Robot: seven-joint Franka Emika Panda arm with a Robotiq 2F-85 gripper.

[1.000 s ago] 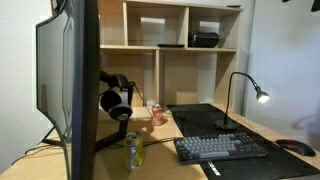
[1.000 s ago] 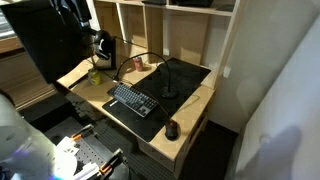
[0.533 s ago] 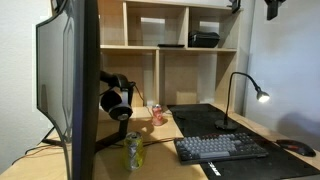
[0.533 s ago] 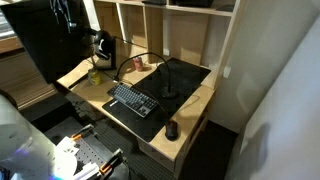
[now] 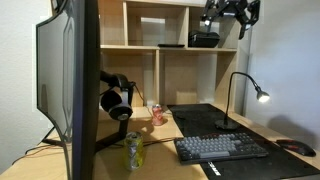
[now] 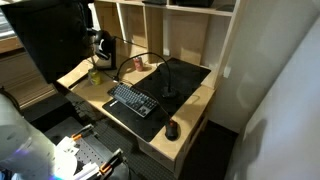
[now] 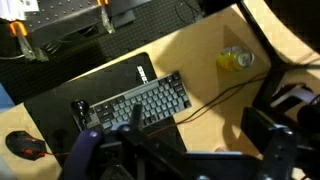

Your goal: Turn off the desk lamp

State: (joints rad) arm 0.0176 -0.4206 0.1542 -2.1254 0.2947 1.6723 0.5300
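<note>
My fingers (image 7: 84, 152) stand spread wide, grasping nothing. My gripper (image 5: 228, 20) hangs high above the keyboard (image 5: 222, 148). The desk lamp (image 5: 223, 125) stands just behind that keyboard, its small head glowing white.

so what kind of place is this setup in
Probably a home or office desk workstation: a large monitor, a keyboard, a lit desk lamp, and wooden cubby shelves behind.
</note>
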